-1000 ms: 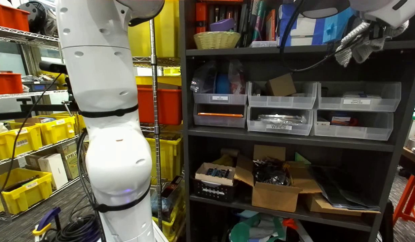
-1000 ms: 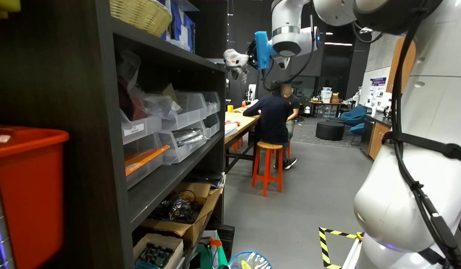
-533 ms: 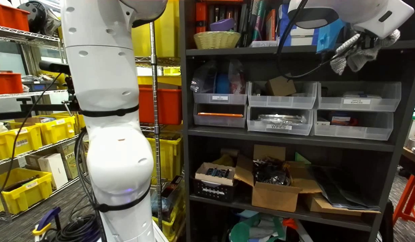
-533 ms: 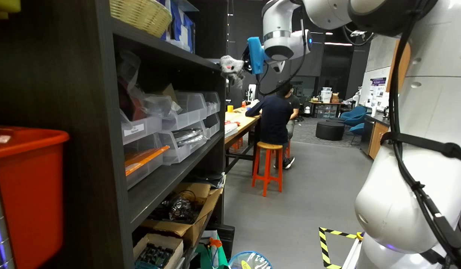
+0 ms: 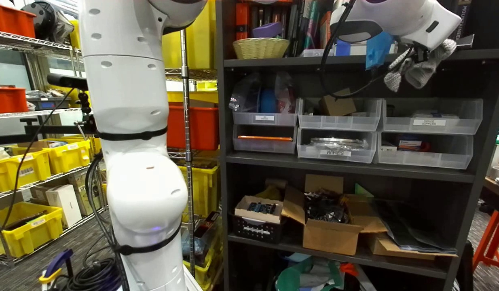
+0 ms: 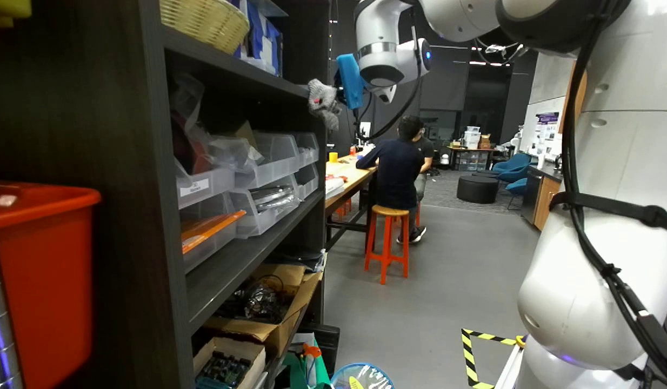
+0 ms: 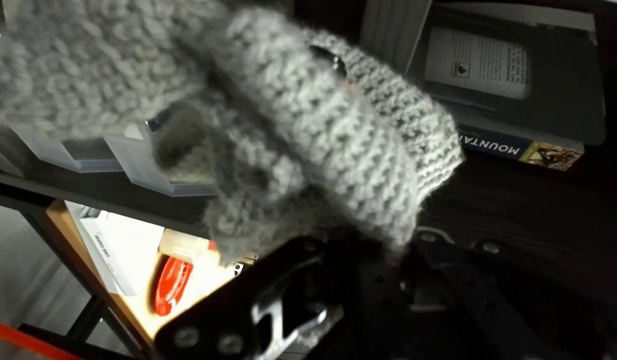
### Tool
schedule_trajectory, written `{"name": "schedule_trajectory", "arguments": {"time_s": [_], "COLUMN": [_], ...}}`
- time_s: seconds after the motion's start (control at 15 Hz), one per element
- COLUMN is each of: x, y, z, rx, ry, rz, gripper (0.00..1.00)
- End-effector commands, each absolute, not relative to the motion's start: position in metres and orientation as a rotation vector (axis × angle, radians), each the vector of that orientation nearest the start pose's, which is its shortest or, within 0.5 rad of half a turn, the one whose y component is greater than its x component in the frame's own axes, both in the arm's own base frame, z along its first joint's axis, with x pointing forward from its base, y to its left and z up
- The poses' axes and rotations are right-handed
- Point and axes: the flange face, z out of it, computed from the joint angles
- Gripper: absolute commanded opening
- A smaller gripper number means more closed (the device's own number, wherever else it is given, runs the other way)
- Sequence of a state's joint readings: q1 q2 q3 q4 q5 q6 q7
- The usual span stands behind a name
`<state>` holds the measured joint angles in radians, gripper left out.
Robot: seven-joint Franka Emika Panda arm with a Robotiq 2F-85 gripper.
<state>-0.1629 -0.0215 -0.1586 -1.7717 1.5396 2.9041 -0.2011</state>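
Observation:
A grey knitted plush toy (image 7: pixel 308 115) fills the upper middle of the wrist view, its limbs hanging loose. My black gripper (image 7: pixel 361 245) is shut on its near end; the fingertips are dark and partly covered by the knit. In both exterior views the plush toy (image 5: pixel 421 74) (image 6: pixel 321 96) hangs from the gripper at the end of the arm, in front of the dark bookcase (image 5: pixel 350 166). It is level with the top shelf board (image 5: pixel 478 53), its lower parts hanging below the board. Whether it touches the bookcase I cannot tell.
Books stand on the upper shelf, including a dark one (image 7: pixel 493 145) in the wrist view. A wicker basket (image 5: pixel 261 48) sits there too. Open cardboard boxes (image 5: pixel 330 236) fill a lower shelf. A wooden table (image 6: pixel 348 175) and seated people (image 6: pixel 393 167) are beyond the bookcase.
Arm and plush toy have moved together, leftward and slightly down in both exterior views, nearer the bookcase. The grip has stayed shut on the toy.

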Motion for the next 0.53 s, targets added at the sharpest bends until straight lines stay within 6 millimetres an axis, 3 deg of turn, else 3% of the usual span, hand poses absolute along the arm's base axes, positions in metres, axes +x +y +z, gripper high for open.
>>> {"name": "schedule_trajectory", "arguments": {"time_s": [0.0, 0.47], "x": [0.548, 0.559], "y": [-0.234, -0.205], "z": [0.654, 0.651], "rx": [-1.466, -1.628], "ry": [1.272, 1.146], "rz": [-1.329, -1.294], "gripper": [0.03, 0.03]}}
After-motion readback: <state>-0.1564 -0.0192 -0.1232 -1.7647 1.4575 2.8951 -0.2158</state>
